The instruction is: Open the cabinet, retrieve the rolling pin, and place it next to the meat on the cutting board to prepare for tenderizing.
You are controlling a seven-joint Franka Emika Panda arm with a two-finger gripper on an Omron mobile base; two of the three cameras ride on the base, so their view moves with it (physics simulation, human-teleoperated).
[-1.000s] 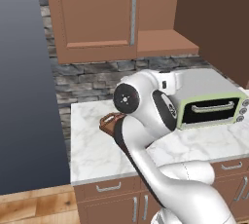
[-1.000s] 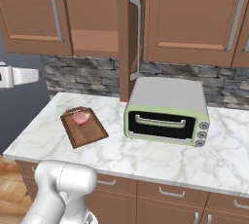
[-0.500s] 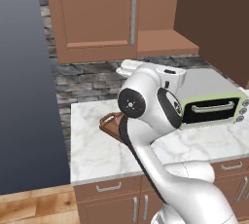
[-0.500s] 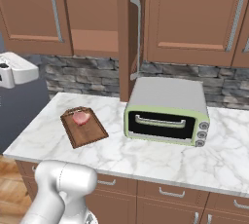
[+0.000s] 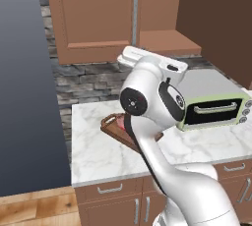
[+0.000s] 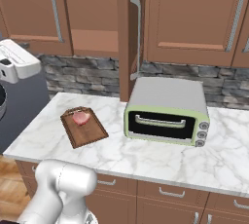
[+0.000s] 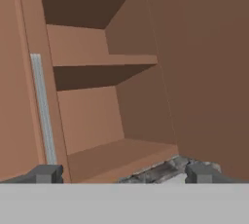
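The claw (image 7: pixel 119 173), its 2 fingertips (image 7: pixel 46 173) spread wide with nothing between them, faces into the open right half of the cabinet (image 7: pixel 97 116), where 1 shelf crosses the inside and the left door's silver handle (image 7: pixel 44 111) stands just beside the opening. The rolling pin cannot be made out inside. Below, the meat (image 6: pixel 81 118) lies on the cutting board (image 6: pixel 90 133) near the counter's (image 6: pixel 146 157) left end, left of a green toaster oven (image 6: pixel 168 116).
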